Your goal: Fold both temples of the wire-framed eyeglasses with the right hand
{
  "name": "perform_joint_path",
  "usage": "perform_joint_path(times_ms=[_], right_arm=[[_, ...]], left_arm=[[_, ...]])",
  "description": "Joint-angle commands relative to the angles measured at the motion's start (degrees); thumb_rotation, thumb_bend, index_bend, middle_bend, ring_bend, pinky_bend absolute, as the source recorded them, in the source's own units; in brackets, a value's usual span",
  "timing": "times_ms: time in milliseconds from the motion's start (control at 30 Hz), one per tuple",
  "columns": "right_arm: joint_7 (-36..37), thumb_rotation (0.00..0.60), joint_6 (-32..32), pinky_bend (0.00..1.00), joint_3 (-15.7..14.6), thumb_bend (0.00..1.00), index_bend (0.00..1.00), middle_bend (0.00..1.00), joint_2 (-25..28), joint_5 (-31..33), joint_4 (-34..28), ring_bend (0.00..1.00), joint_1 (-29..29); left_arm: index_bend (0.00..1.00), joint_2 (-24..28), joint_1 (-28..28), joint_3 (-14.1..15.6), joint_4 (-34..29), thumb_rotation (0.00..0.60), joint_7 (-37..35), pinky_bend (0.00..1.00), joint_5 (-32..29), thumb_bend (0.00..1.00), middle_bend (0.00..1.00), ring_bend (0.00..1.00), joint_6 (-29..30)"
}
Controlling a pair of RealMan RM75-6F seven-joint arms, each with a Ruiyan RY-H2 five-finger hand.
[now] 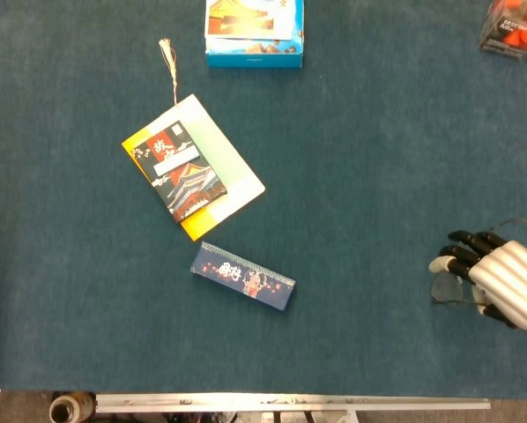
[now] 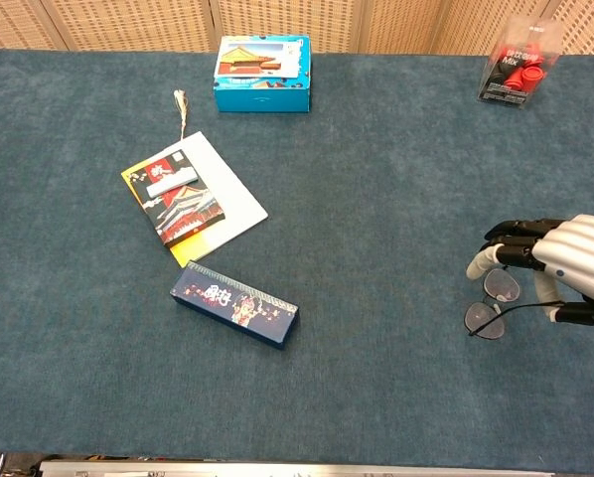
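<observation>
My right hand (image 2: 563,264) hovers at the right edge of the blue felt table (image 2: 376,199), fingers curled over the wire-framed eyeglasses (image 2: 493,302). The glasses hang tilted beneath the fingers, one lens above the other, and the hand appears to grip them at the frame. In the head view only one lens of the eyeglasses (image 1: 443,286) shows left of the right hand (image 1: 500,279); the temples are mostly hidden under the hand. My left hand is in neither view.
A dark blue long box (image 1: 242,276) lies mid-table, and a booklet on a white card (image 1: 195,167) sits above it. At the far edge stands a light blue box (image 1: 255,33). A red-filled clear box (image 1: 513,26) occupies the far right corner.
</observation>
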Motion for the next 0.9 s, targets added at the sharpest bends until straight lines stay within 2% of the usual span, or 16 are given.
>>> perform_joint_path(times_ms=[33, 567, 900], right_arm=[[-0.3, 0.6, 0.2, 0.26, 0.0, 1.0, 0.31, 0.32, 0.4, -0.2, -0.5, 0.15, -0.1], [-2.9, 0.6, -1.8, 0.26, 0.4, 1.0, 0.31, 0.32, 0.4, 2.6, -0.3, 0.15, -0.6], [-0.9, 0.6, -0.2, 0.26, 0.3, 1.0, 0.31, 0.32, 0.6, -0.1, -0.7, 0.15, -0.6]], left_arm=[[0.57, 0.0, 0.0, 0.0, 0.0, 0.6, 0.0, 0.52, 0.0, 0.49, 0.51, 0.43, 0.0], [0.57, 0.0, 0.0, 0.0, 0.0, 0.6, 0.1, 0.52, 0.0, 0.49, 0.51, 0.43, 0.2], [0.57, -0.1, 0.0, 0.0, -0.1, 0.6, 0.3, 0.52, 0.0, 0.49, 0.51, 0.43, 0.2]])
